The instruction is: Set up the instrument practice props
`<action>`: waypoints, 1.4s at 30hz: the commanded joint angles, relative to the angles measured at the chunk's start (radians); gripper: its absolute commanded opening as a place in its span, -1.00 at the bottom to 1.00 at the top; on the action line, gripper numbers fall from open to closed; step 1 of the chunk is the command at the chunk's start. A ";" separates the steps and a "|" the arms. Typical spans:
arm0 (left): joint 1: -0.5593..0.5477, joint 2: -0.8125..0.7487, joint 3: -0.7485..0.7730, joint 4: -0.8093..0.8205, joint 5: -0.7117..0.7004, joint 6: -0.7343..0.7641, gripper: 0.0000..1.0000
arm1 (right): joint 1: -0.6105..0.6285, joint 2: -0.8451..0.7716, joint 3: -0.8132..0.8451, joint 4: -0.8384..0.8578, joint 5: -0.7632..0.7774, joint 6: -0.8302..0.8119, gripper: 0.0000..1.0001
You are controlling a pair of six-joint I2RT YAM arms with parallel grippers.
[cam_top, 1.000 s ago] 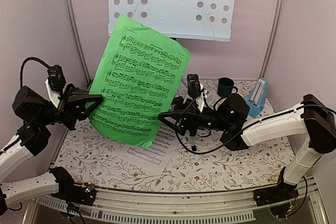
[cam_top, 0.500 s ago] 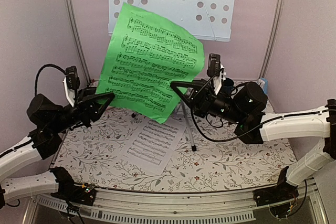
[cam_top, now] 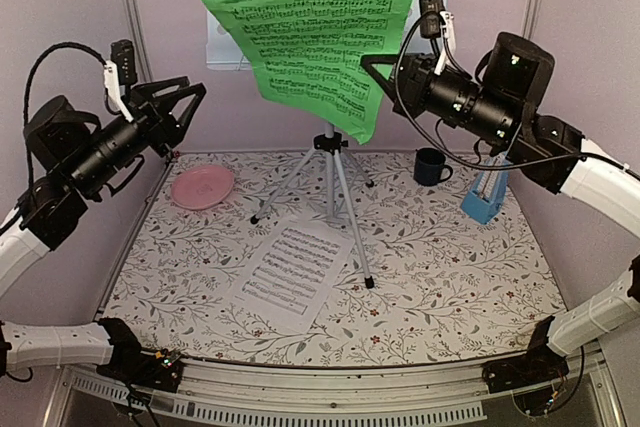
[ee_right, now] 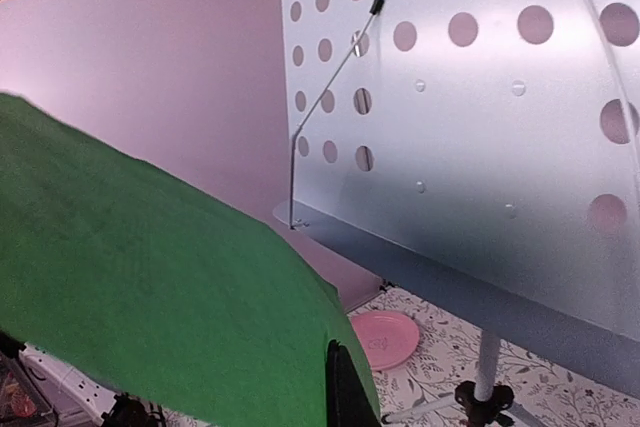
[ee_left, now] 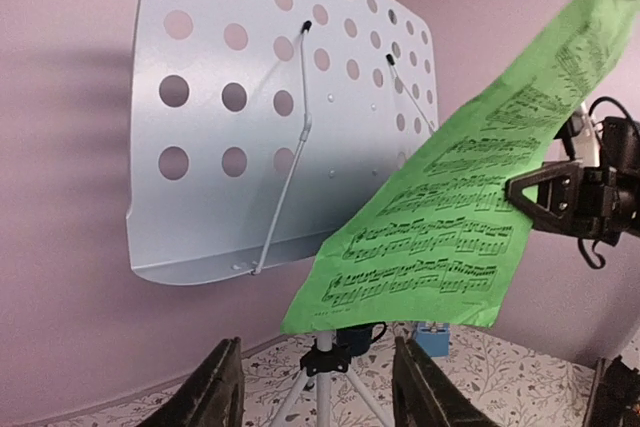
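My right gripper (cam_top: 375,67) is shut on the right edge of the green sheet-music page (cam_top: 315,42) and holds it up in front of the pale grey perforated music stand (cam_top: 222,37). One dark finger (ee_right: 345,392) shows against the green page (ee_right: 150,297) in the right wrist view. My left gripper (cam_top: 190,97) stands open to the left of the page, apart from it; its fingers (ee_left: 215,397) hold nothing. A white sheet-music page (cam_top: 290,272) lies flat on the table in front of the silver tripod (cam_top: 330,182). The light-blue metronome (cam_top: 485,192) stands at the right.
A pink plate (cam_top: 202,187) lies at the back left of the flowered table cover. A dark blue mug (cam_top: 432,165) stands behind the metronome. Metal frame posts (cam_top: 135,37) and pale walls close in the back and sides.
The right gripper has shut on the green page and carried it up and right, level with the stand's desk. The left gripper has let go, opened and risen at the left.
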 commanded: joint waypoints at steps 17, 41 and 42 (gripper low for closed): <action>-0.118 0.134 0.060 0.100 0.268 0.408 0.75 | -0.183 0.074 0.337 -0.500 -0.388 0.041 -1.00; -0.164 0.266 0.212 0.104 0.227 0.211 -1.00 | -0.183 -0.100 0.001 -0.203 -0.565 -0.014 0.39; -0.152 0.281 0.231 0.086 0.244 0.195 -1.00 | -0.182 -0.105 0.007 -0.195 -0.561 -0.025 0.42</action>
